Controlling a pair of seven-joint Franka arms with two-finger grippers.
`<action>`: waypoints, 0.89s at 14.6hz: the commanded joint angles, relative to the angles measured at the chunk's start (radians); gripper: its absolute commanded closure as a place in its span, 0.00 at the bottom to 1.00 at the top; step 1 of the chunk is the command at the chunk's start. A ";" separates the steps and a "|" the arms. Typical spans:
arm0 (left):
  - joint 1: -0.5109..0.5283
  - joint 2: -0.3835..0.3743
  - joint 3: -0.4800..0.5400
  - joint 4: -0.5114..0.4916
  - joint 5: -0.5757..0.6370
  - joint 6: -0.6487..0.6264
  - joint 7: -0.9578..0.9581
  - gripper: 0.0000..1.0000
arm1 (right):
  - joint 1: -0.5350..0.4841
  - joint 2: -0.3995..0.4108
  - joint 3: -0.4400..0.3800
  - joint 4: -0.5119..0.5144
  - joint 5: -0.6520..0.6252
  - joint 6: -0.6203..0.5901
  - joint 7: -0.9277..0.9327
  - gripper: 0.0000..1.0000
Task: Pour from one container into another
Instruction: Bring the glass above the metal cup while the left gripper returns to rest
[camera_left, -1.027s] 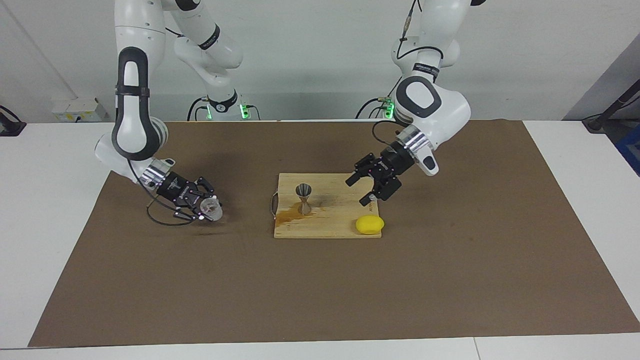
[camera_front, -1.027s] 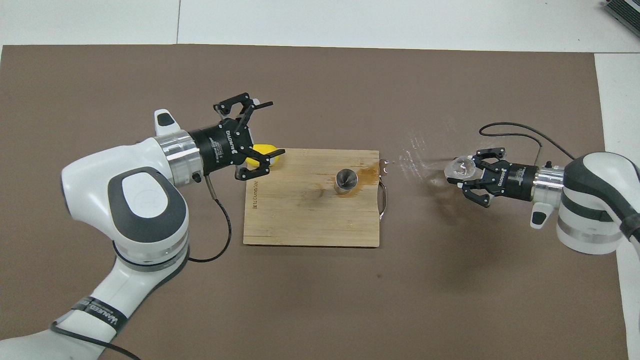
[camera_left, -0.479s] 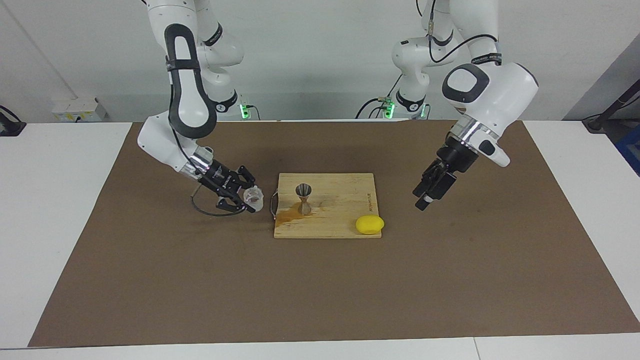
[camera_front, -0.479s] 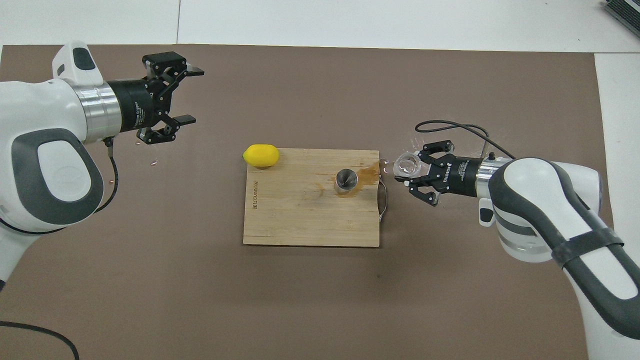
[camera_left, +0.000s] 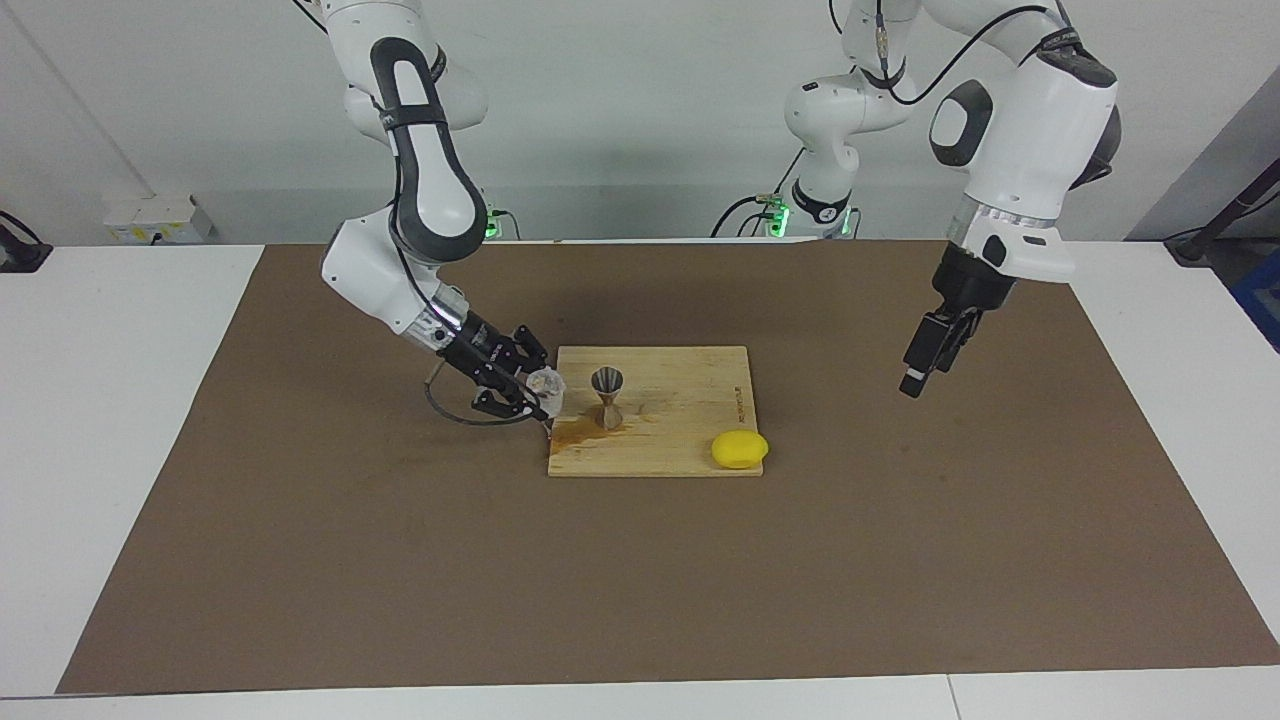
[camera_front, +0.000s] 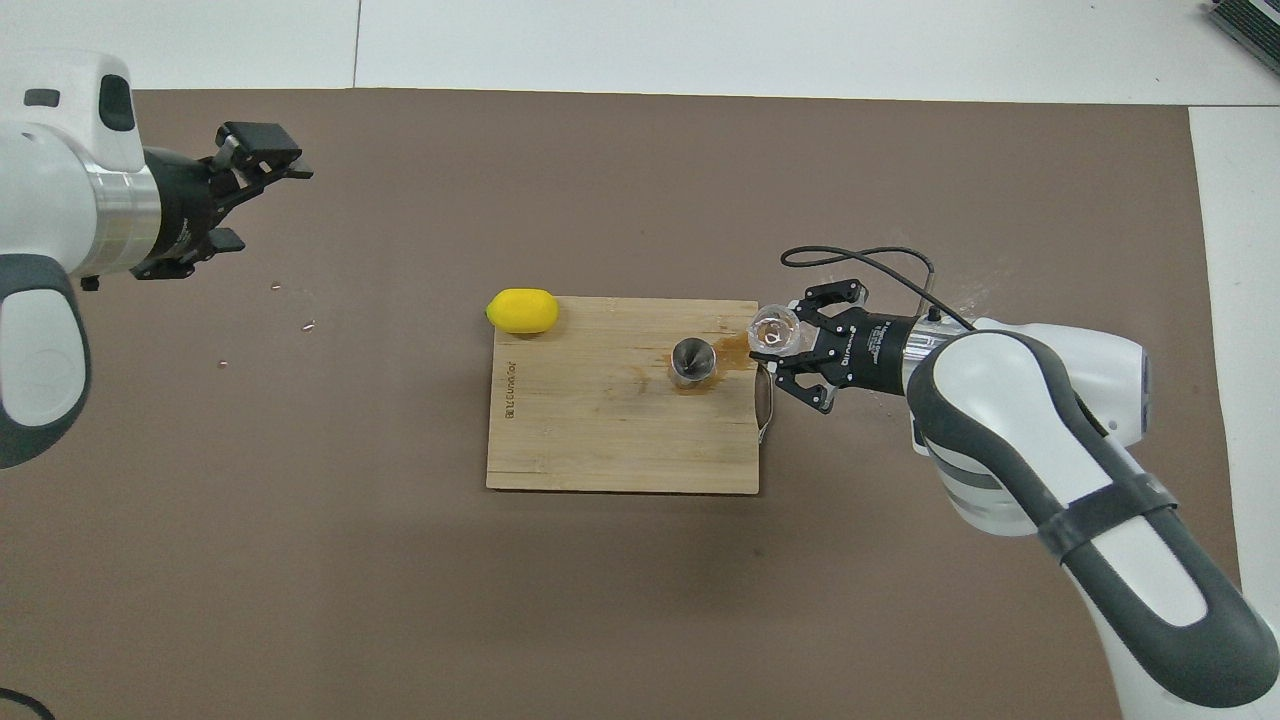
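So in the last second the right gripper (camera_left: 540, 392) has swung the glass (camera_left: 547, 386) in from out over the mat at the right arm's end of the table, and now it's over the handle edge of the board (camera_left: 690, 460). Meanwhile the left gripper (camera_left: 915, 372) has pulled up and away from the board. It was hanging just over the lemon (camera_left: 740, 449) a second ago; now it's over bare mat toward the left arm's end, and I'd say that arm is still backing away. Its fingers look parted in the overhead view (camera_front: 262, 160), holding nothing.

What it means: the carry looks basically done and the pour is next. The jigger (camera_left: 607, 396) stands upright on the board, toward the right arm's end of it, with a brownish wet patch (camera_left: 575, 431) around its foot that spreads toward the handle edge. So something has already been spilled there.

The glass sits clamped between the right fingers, which grip its sides. It's tilted, mouth up and angled toward the camera in the facing view. From above, the glass (camera_front: 773, 330) is just beside the jigger (camera_front: 692, 360), not over its mouth. I'd guess it needs a bit more travel over the board before tipping, or the stain gets bigger.
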 joint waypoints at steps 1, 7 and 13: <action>0.043 -0.036 -0.001 0.019 0.024 -0.168 0.276 0.00 | 0.023 -0.008 -0.002 0.002 -0.029 0.032 0.062 1.00; 0.097 -0.074 0.004 0.062 0.120 -0.464 0.686 0.00 | 0.075 -0.003 -0.002 0.018 -0.161 0.060 0.135 1.00; 0.106 -0.086 0.005 0.102 0.119 -0.563 0.723 0.00 | 0.078 -0.011 -0.002 0.024 -0.274 0.060 0.142 1.00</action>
